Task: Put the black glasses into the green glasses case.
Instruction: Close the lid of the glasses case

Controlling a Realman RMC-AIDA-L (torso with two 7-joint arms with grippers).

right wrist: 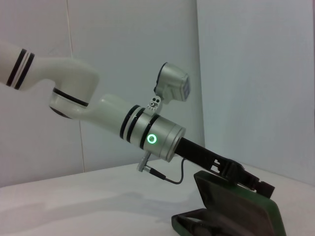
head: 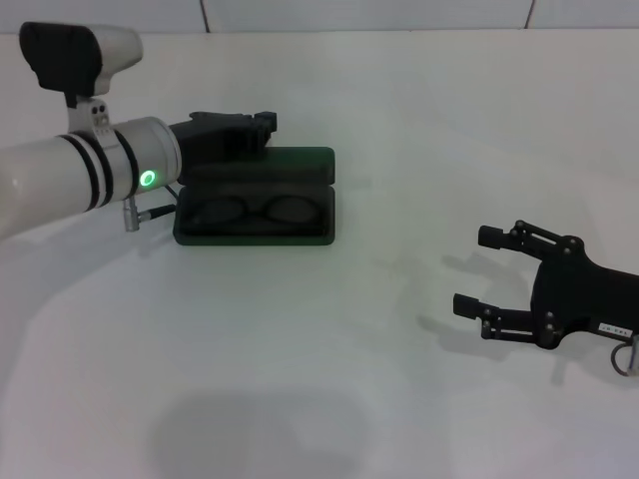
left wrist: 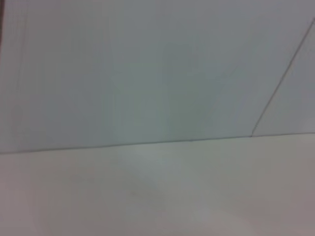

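The green glasses case lies open left of the table's middle, its lid raised at the far side. The black glasses rest inside its dark lining, both lenses visible. My left gripper sits just behind the lid's far left end, close to or touching its top edge. The right wrist view shows that left gripper lying along the upper edge of the case lid. My right gripper stands open low over the table at the right, well away from the case, holding nothing.
The white table stretches around the case, with a pale wall at its far edge. The left wrist view shows only the table and the wall. The left forearm reaches in from the left.
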